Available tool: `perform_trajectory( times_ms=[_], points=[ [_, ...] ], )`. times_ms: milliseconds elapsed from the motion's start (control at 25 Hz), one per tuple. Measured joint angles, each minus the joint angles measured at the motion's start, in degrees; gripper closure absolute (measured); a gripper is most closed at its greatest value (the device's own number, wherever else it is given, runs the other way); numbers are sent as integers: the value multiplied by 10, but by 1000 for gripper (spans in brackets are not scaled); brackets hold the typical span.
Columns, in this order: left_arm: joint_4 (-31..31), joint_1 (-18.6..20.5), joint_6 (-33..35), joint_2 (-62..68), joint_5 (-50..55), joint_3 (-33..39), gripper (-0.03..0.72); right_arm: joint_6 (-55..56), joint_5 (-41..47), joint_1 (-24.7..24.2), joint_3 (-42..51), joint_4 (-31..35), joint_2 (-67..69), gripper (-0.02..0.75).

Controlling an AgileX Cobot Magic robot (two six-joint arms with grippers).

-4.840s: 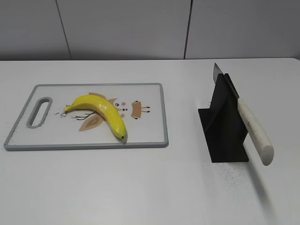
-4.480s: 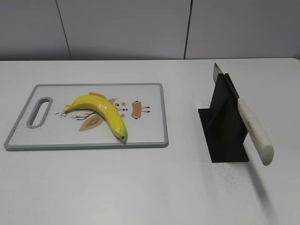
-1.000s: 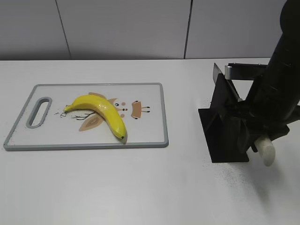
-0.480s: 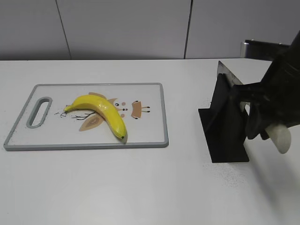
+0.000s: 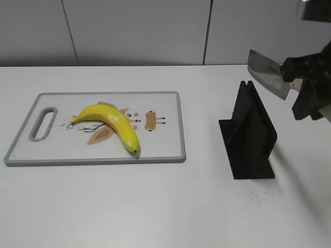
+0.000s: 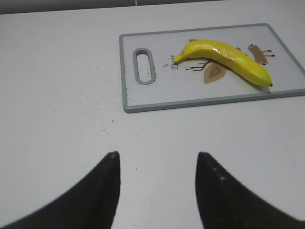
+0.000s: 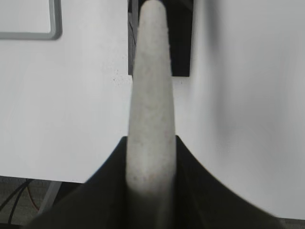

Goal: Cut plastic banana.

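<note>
A yellow plastic banana (image 5: 111, 123) lies on the grey-rimmed cutting board (image 5: 103, 161) at the left; both also show in the left wrist view, the banana (image 6: 224, 56) on the board (image 6: 200, 101). My right gripper (image 5: 309, 85) is shut on the knife's white handle (image 7: 150, 95) and holds the knife in the air, its blade (image 5: 266, 76) above and right of the black knife stand (image 5: 251, 134). In the right wrist view the gripper (image 7: 151, 143) clamps the handle from both sides. My left gripper (image 6: 157, 156) is open and empty over bare table, in front of the board.
The empty knife stand sits on the table at the right and shows below the handle in the right wrist view (image 7: 183, 43). A corner of the board (image 7: 47, 34) shows there too. The table's near edge (image 7: 71, 180) is close behind the right gripper.
My right arm came in, closed on the knife handle and lifted the knife up and to the right out of the stand. The banana and board have not moved.
</note>
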Motion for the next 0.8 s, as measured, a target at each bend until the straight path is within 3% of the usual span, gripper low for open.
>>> perform_trajectory(
  times_ms=[280, 560, 800],
  points=[
    [0, 0, 0, 0, 0, 0, 202, -40, 12, 0, -36, -5, -12, 573],
    [1, 0, 0, 1, -13, -5, 206, -203, -4, 0, -43, -10, -5, 573],
    [2, 0, 19, 78, -59, -20, 215, -356, -4, 0, -114, -6, 57, 573]
  ],
)
